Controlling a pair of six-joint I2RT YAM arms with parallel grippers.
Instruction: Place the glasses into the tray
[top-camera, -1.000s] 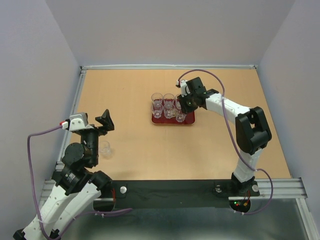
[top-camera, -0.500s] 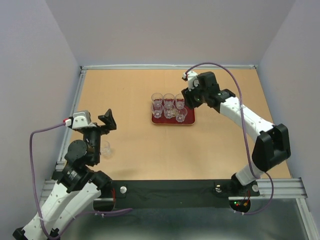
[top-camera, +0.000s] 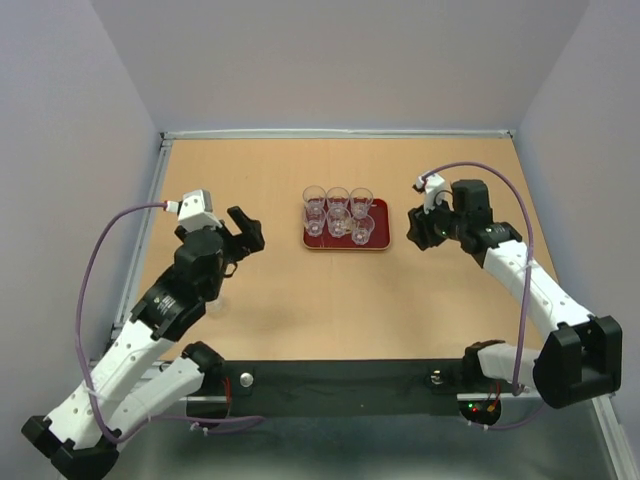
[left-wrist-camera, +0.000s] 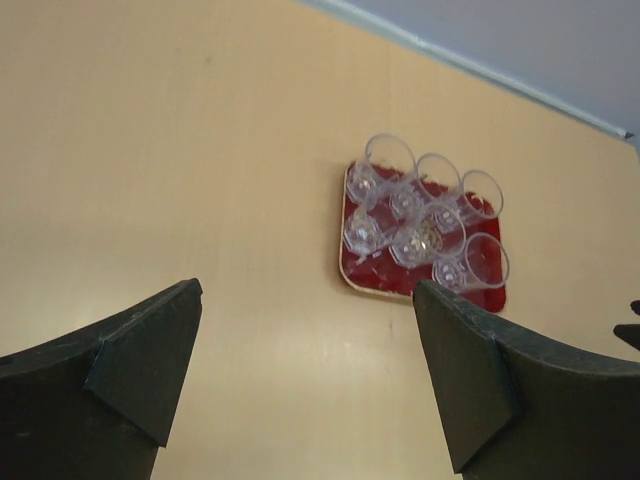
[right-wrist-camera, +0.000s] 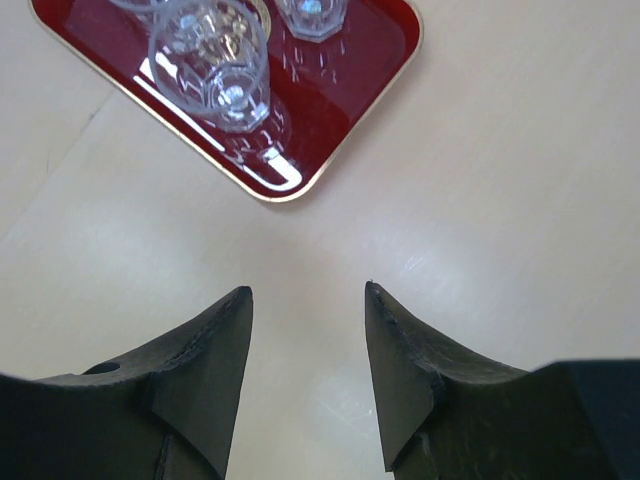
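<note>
The dark red tray (top-camera: 380, 243) lies at the table's middle and holds several clear glasses (top-camera: 339, 222) standing upright in two rows. My right gripper (top-camera: 418, 226) is open and empty, just right of the tray. In the right wrist view my gripper (right-wrist-camera: 308, 300) hangs over bare table, with the tray's corner (right-wrist-camera: 340, 90) and a glass (right-wrist-camera: 212, 62) ahead of it. My left gripper (top-camera: 246, 231) is open and empty, left of the tray. In the left wrist view my gripper (left-wrist-camera: 305, 370) faces the tray (left-wrist-camera: 372, 282) and its glasses (left-wrist-camera: 420, 235). One more glass (top-camera: 214, 303) shows faintly beside my left arm.
A metal rail (top-camera: 150, 230) runs along the table's left edge and grey walls close in the back and sides. Purple cables loop off both wrists.
My right gripper has drawn back from the tray to the right, empty. My left arm has swung down and rightward toward the tray, now covering most of the lone glass.
</note>
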